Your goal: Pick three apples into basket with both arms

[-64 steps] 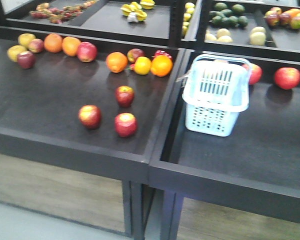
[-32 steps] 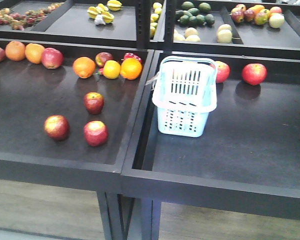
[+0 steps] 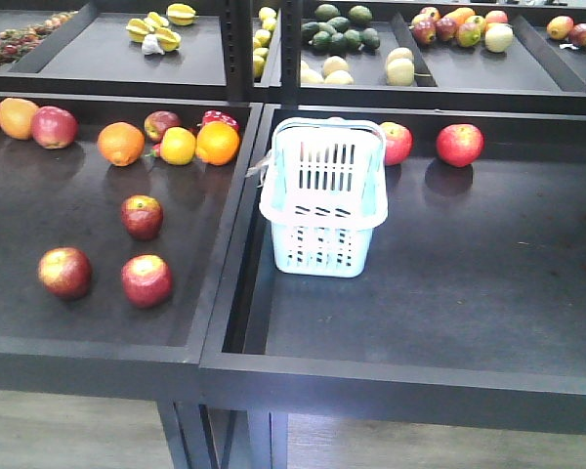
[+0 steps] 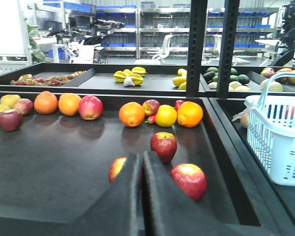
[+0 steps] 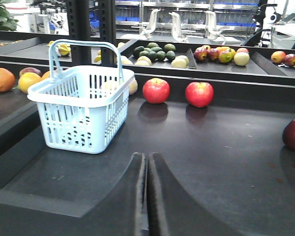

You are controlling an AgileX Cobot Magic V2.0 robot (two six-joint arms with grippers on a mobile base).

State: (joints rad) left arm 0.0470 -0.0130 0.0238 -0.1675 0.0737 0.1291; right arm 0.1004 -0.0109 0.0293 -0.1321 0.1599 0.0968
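The left gripper (image 4: 141, 157) has its jaws pressed together on nothing; the three apples (image 4: 163, 146) lie just beyond its tips on the left tray (image 4: 49, 167). The right gripper (image 5: 147, 158), likewise closed and empty-handed, faces the basket (image 5: 78, 123), which stands on the right tray (image 5: 211, 162).

The three apples (image 3: 142, 216) are dark red with yellowish patches near the top. The basket (image 3: 317, 244) is pale blue, its walls striped with dark slots. The oranges (image 3: 120, 143) are bright orange, and the fruit (image 3: 178, 146) between them is yellow. The trays (image 3: 449, 293), the left gripper (image 4: 140, 156) and the right gripper (image 5: 147, 157) are matte black.
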